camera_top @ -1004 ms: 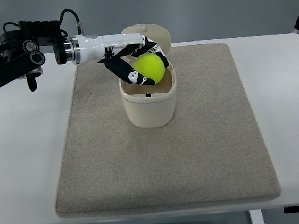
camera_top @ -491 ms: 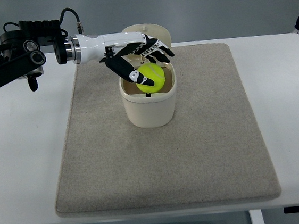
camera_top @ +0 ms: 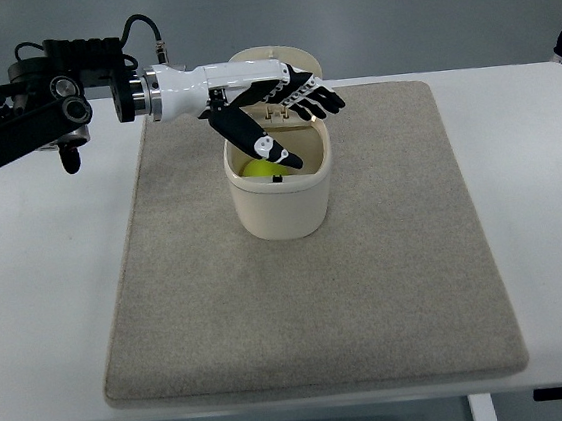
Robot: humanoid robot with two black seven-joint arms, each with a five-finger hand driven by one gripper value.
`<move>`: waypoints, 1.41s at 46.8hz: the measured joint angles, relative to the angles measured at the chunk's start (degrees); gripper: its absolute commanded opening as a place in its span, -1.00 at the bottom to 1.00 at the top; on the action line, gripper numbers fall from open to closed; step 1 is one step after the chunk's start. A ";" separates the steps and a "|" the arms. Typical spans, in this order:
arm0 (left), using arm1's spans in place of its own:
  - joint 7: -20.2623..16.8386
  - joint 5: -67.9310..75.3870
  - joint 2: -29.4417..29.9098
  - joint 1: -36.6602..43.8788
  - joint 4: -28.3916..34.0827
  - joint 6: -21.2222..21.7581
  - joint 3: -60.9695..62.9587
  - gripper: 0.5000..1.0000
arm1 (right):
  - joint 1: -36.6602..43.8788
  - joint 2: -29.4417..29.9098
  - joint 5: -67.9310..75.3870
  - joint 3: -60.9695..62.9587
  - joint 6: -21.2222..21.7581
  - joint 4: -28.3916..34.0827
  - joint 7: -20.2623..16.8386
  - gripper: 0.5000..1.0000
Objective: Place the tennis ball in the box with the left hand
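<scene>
Above box (camera_top: 283, 206) rim, open hand (camera_top: 281, 110).

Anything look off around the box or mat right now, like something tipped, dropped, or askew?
Nothing stands out. The box stands upright on the mat with its lid hinged open behind. The tennis ball sits down inside it, and the left hand hovers over the opening with fingers spread, holding nothing.
</scene>
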 measured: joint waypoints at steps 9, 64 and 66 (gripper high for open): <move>-1.00 -0.60 -0.51 1.11 -1.40 5.63 -4.94 0.01 | 0.00 0.00 0.00 0.00 0.00 0.00 0.00 0.75; -6.64 -40.44 -6.62 8.76 25.74 17.38 -29.28 -0.03 | -0.01 0.00 0.00 0.00 0.02 0.00 0.01 0.75; -6.66 -40.88 -7.08 9.15 28.05 16.14 -29.80 -0.03 | 0.01 0.00 0.00 0.00 0.02 0.00 0.00 0.75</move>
